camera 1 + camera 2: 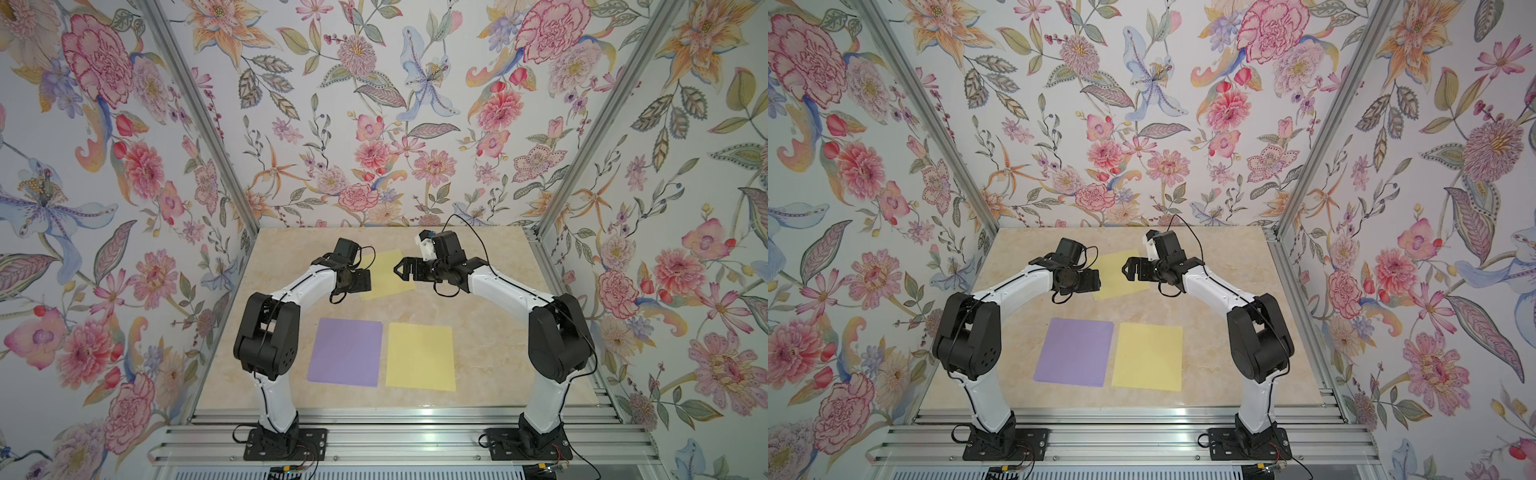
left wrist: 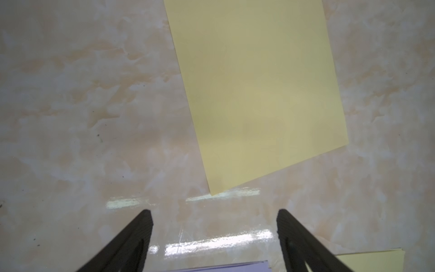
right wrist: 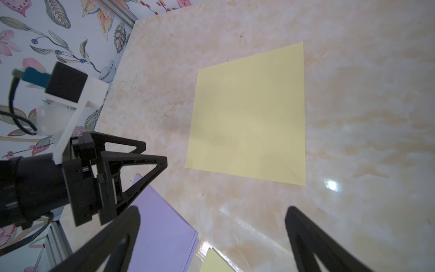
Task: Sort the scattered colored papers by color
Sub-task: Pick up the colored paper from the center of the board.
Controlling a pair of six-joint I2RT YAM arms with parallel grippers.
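Nearest the viewer, in both top views, an aluminium rail [image 1: 395,440] carries the bases of two white-and-black robot arms, which rise and bend inward over a beige marbled table [image 1: 490,332].

Just behind the rail, near the table's front edge, two piles of paper lie flat between the arms. The purple pile [image 1: 345,352] is on the robot's left and the yellow pile [image 1: 419,356] on its right. They sit just beside each other, with a thin strip of table between them, and their edges are roughly square to the table. In the wrist views the purple pile shows several layered edges, so it looks like more than one sheet. How many sheets the yellow pile holds cannot be told.

Farther back, well apart from both piles, a lone yellow sheet [image 1: 390,274] lies flat on the table, turned at a slight angle. The two arm ends hang above it, one at each side.

The left tool [image 2: 214,213] is released: its jaws stand wide apart with nothing between them, above bare table just short of the lone sheet's nearest corner. The right tool [image 3: 212,209] is also released, jaws spread wide and empty, held above the table and touching no paper.

Judging from this layout, the sort looks nearly finished. No stray purple paper is visible, and each colour has its own pile. What seems left is to pick up the lone yellow sheet and lay it on the yellow pile.
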